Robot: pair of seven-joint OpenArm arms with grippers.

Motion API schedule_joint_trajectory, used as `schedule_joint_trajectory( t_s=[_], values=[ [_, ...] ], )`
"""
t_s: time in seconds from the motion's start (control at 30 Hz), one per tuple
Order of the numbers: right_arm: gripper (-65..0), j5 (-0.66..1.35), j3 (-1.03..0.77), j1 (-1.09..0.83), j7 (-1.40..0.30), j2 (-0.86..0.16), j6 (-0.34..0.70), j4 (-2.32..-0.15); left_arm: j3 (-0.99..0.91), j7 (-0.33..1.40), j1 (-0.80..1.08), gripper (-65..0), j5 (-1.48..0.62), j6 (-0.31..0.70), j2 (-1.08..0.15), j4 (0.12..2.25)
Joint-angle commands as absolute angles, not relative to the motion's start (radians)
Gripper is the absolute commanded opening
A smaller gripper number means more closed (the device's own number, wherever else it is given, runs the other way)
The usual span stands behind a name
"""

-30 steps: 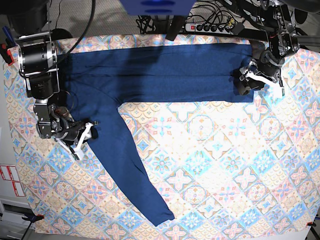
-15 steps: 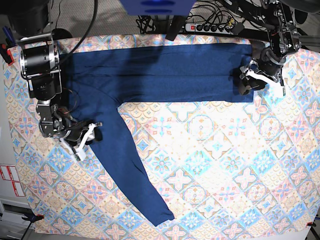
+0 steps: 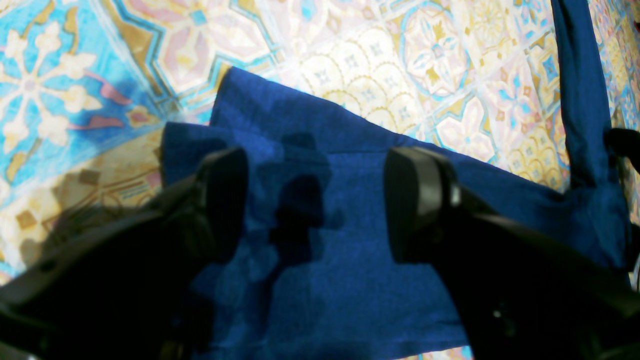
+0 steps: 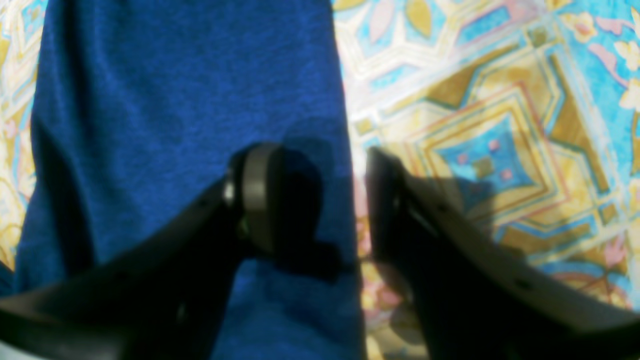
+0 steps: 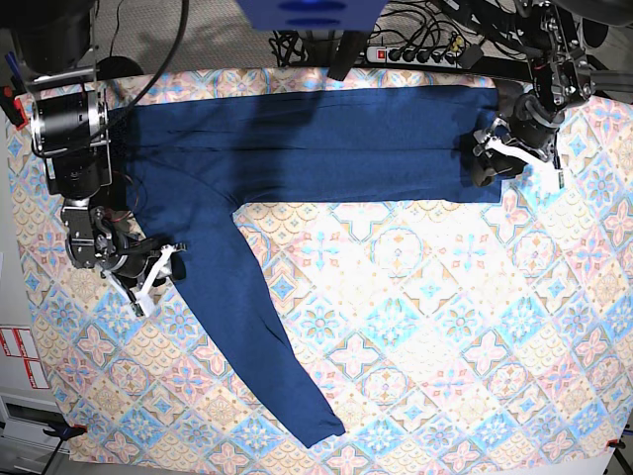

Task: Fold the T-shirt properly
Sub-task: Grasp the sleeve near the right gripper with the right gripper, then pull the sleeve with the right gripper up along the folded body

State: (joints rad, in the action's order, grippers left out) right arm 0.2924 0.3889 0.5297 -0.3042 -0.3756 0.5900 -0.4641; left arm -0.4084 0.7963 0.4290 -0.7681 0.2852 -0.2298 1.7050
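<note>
the left gripper [image 3: 315,205] stood with its two dark jaws wide apart and nothing between them, poised over the folded corner of the shirt [image 3: 350,280], the cloth lying flat and ungripped under the gap. in the overhead view this gripper [image 5: 509,158] sat at the right end of the shirt's body, by its near right corner. the right gripper [image 4: 320,200] was likewise spread open and held nothing; one finger [image 4: 260,195] hung over the blue cloth and the other over the patterned tablecloth [image 4: 475,100], so the gap straddled the shirt's edge. from above, that gripper [image 5: 158,267] was at the left side of the table, just beside the left edge of the sleeve. the shirt [image 5: 316,148] lay spread along the far side of the table as a long dark blue band reaching from left to right, with one sleeve running from its left part diagonally toward the near edge, its cuff ending near the middle of the near side. the tablecloth [image 5: 445,327] covered the table beneath it, and a power strip [image 5: 420,54] with cables lay beyond the far edge.
</note>
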Motion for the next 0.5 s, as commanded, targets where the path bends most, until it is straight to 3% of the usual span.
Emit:
schedule_joint_trajectory(
  t_s=[0.0, 0.13, 0.33, 0.47],
  values=[
    [-39.9, 0.289, 0.429, 0.533, -0.329, -0.381, 0.602, -0.481, -0.414, 0.780, 0.427, -23.5, -0.783, 0.291, -0.239, 1.722],
    [-44.8, 0.291, 0.544, 0.504, -0.341, -0.351, 0.602, -0.539, -0.414, 0.779, 0.426, -23.5, -0.783, 0.291, -0.237, 1.722],
    [-65.0, 0.291, 0.541, 0.479, -0.380, -0.338, 0.604, -0.565, -0.414, 0.774, 0.423, -23.5, -0.783, 0.291, -0.237, 1.719],
    [-64.5, 0.292, 0.532, 0.470, -0.403, -0.338, 0.604, -0.650, -0.414, 0.773, 0.404, -23.5, -0.783, 0.291, -0.237, 1.718]
  ],
)
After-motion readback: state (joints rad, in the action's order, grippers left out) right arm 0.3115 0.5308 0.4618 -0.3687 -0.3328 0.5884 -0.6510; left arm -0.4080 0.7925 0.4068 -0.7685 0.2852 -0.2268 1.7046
